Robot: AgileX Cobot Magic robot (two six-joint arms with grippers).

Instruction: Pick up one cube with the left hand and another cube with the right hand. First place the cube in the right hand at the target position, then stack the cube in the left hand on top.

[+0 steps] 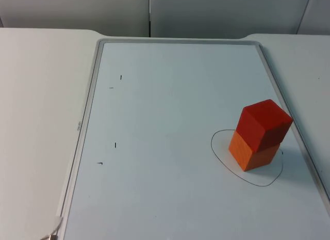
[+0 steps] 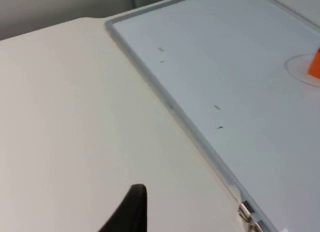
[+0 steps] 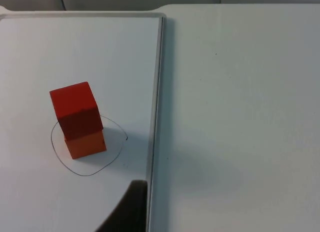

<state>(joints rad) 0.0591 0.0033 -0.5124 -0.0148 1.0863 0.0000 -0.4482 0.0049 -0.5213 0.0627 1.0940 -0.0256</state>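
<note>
A red cube (image 1: 264,124) sits on top of an orange cube (image 1: 252,151), slightly twisted against it. The stack stands inside a hand-drawn oval outline (image 1: 219,152) near the right side of the whiteboard. In the right wrist view the red cube (image 3: 75,110) and orange cube (image 3: 86,144) stand free, with nothing touching them. My right gripper (image 3: 131,207) hangs back from the stack, by the board's right frame. My left gripper (image 2: 131,212) moves over the bare table left of the board, far from the orange cube (image 2: 315,65). Neither gripper holds a cube.
The whiteboard's grey frame (image 1: 87,111) runs around the work area, with a few small pen marks (image 1: 115,145) on its left half. A metal clip (image 1: 51,234) sits at its near left corner. The grey partition wall (image 1: 206,13) closes the far end.
</note>
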